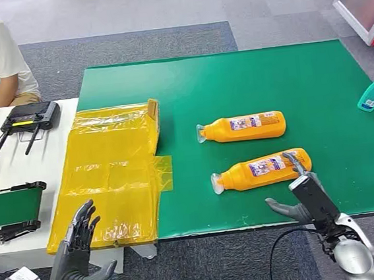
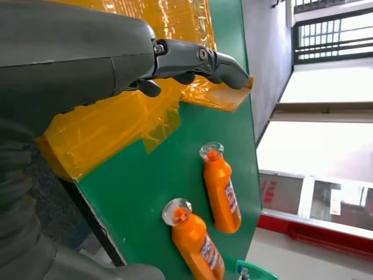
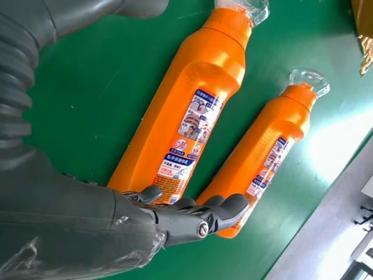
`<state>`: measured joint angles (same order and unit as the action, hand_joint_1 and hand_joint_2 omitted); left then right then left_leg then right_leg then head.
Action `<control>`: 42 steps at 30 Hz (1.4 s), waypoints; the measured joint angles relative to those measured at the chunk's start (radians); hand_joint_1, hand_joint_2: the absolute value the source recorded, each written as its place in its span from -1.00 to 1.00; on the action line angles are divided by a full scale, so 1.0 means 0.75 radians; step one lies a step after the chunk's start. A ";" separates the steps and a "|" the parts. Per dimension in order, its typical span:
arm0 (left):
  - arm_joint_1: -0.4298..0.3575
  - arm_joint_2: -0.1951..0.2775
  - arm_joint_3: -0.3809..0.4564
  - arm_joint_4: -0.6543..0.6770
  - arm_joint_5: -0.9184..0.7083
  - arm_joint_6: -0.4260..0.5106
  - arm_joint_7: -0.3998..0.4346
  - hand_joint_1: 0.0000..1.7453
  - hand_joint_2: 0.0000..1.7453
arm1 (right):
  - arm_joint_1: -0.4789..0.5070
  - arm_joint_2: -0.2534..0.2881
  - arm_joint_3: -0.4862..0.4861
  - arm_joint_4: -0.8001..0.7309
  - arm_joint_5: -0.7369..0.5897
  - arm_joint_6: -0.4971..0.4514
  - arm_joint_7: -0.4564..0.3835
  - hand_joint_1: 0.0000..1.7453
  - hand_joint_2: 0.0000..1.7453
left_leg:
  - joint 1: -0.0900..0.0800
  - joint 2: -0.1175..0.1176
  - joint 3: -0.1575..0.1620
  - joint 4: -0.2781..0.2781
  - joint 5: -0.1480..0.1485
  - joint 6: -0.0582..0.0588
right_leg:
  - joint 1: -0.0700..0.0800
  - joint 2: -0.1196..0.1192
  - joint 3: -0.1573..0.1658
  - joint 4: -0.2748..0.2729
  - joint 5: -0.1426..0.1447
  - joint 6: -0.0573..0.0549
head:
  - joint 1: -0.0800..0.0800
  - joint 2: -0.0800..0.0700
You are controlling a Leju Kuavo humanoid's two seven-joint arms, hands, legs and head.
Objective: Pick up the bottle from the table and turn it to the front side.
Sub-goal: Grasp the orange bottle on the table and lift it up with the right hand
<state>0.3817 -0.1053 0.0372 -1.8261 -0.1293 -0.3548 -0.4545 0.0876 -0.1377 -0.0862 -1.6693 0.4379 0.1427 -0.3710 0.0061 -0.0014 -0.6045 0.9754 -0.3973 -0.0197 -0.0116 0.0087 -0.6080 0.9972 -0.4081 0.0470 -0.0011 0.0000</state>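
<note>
Head view, left to right: the left hand [image 1: 79,256] is raised beside the yellow film sheet [image 1: 111,177], fingers spread, holding nothing. On the green mat [image 1: 320,87], two orange bottles lie on their sides, caps pointing left. The right hand [image 1: 301,198] is open raised above the base of the nearer bottle [image 1: 263,170]; it is not touching it. The farther bottle [image 1: 243,127] lies apart.
</note>
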 joint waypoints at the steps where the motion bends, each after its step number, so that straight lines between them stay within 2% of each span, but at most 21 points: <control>1: -0.001 0.001 -0.001 0.000 -0.001 0.000 0.000 -1.00 1.00 | 0.000 -0.001 0.000 0.000 0.000 0.000 0.001 -1.00 1.00 | 0.000 0.000 0.000 0.000 0.000 0.000 | 0.000 0.000 0.000 0.000 0.000 0.000 | 0.000 0.000; 12: -0.024 0.029 -0.067 0.003 -0.048 0.052 0.002 -1.00 1.00 | -0.024 -0.008 0.001 0.004 0.043 -0.017 0.016 -1.00 1.00 | 0.000 0.000 0.000 0.000 0.000 0.000 | 0.000 0.000 0.000 0.000 0.000 0.000 | 0.000 0.000; 17: -0.026 0.038 -0.084 0.003 -0.025 0.066 0.012 -1.00 1.00 | -0.070 -0.014 0.036 0.016 0.321 -0.142 0.107 -1.00 1.00 | 0.000 0.000 0.000 0.000 0.000 0.000 | 0.000 0.000 0.000 0.000 0.000 0.000 | 0.000 0.000; 22: -0.027 0.039 -0.085 0.009 -0.011 0.047 0.021 -1.00 1.00 | -0.134 -0.053 0.128 0.031 0.594 -0.193 0.185 -1.00 1.00 | 0.000 0.000 0.000 0.000 0.000 0.000 | 0.000 0.000 0.000 0.000 0.000 0.000 | 0.000 0.000; 32: -0.034 0.039 -0.085 0.029 -0.010 0.045 0.021 -1.00 1.00 | -0.189 -0.138 0.237 0.076 0.735 -0.206 0.227 -1.00 1.00 | 0.000 0.000 0.000 0.000 0.000 0.000 | 0.000 0.000 0.000 0.000 0.000 0.000 | 0.000 0.000; 36: -0.046 0.044 -0.090 0.041 0.001 0.051 0.019 -1.00 1.00 | -0.252 -0.236 0.322 0.122 0.900 -0.187 0.277 -1.00 1.00 | 0.000 0.000 0.000 0.000 0.001 0.000 | 0.000 0.000 0.000 0.000 0.001 0.001 | 0.000 0.000; 42: -0.060 0.065 -0.107 0.068 0.035 0.078 -0.002 -1.00 1.00 | -0.427 -0.462 0.510 0.246 0.905 -0.073 0.282 -1.00 1.00 | -0.004 0.000 0.000 0.000 0.003 0.003 | -0.003 0.000 0.000 0.000 0.003 0.004 | 0.000 0.000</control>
<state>0.3371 -0.0567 -0.0434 -1.7753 -0.1027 -0.2959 -0.4561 -0.2324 -0.4838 0.2962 -1.4847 1.1167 0.0881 -0.1592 0.0034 -0.0014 -0.6048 0.9756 -0.3953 -0.0172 -0.0142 0.0086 -0.6078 0.9972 -0.4058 0.0497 -0.0010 0.0000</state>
